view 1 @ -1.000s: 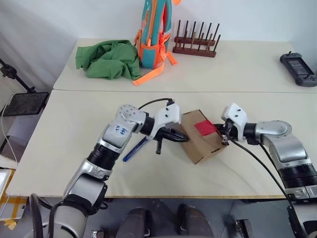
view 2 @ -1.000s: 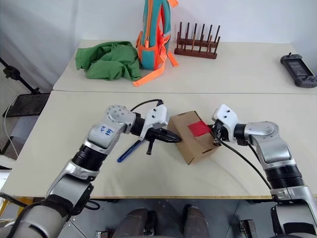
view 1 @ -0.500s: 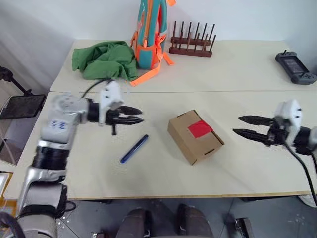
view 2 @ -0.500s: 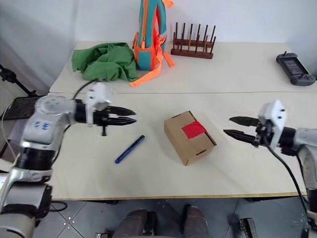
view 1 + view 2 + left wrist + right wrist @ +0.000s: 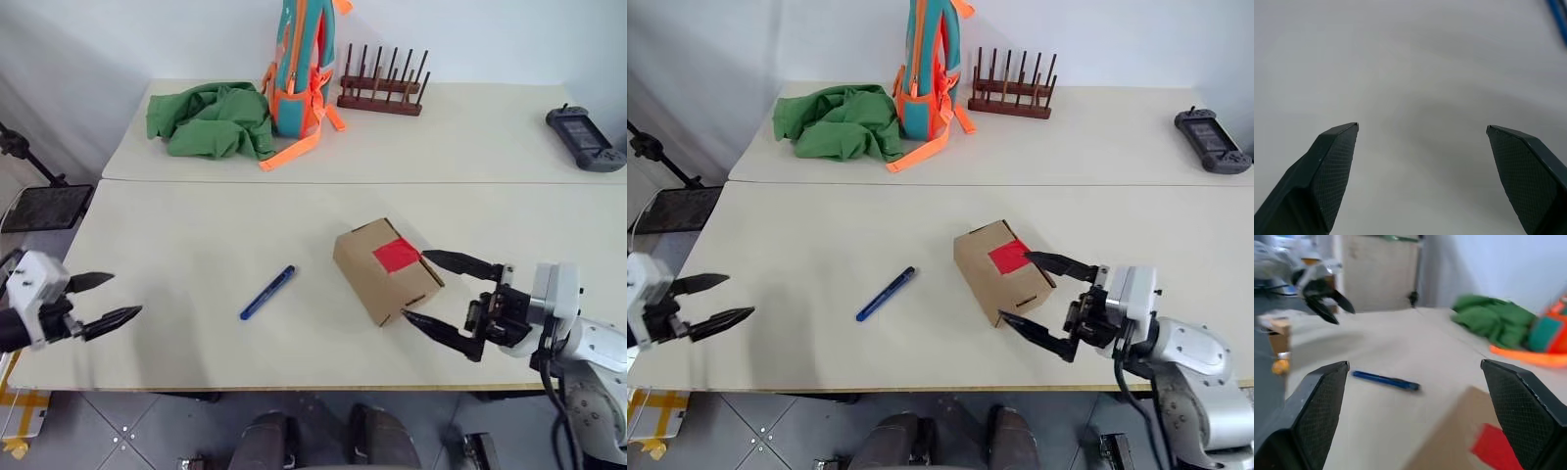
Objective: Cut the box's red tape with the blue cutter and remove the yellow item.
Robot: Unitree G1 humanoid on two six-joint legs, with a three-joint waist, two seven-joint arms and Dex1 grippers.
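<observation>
The blue cutter [image 5: 267, 293] — slim, stiff, probably light — wants a mid-barrel pinch; both the left gripper [image 5: 101, 301] and right gripper [image 5: 441, 294] stand spread, empty, well clear of it.

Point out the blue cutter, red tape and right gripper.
blue cutter [image 5: 267, 293], left eye view, mid-barrel.
red tape [image 5: 396, 256], left eye view, centre of the patch on the box lid.
right gripper [image 5: 423, 290], left eye view, midway between its open fingertips.

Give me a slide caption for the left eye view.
Taped box and blue cutter lie untouched between two open tools.
</observation>
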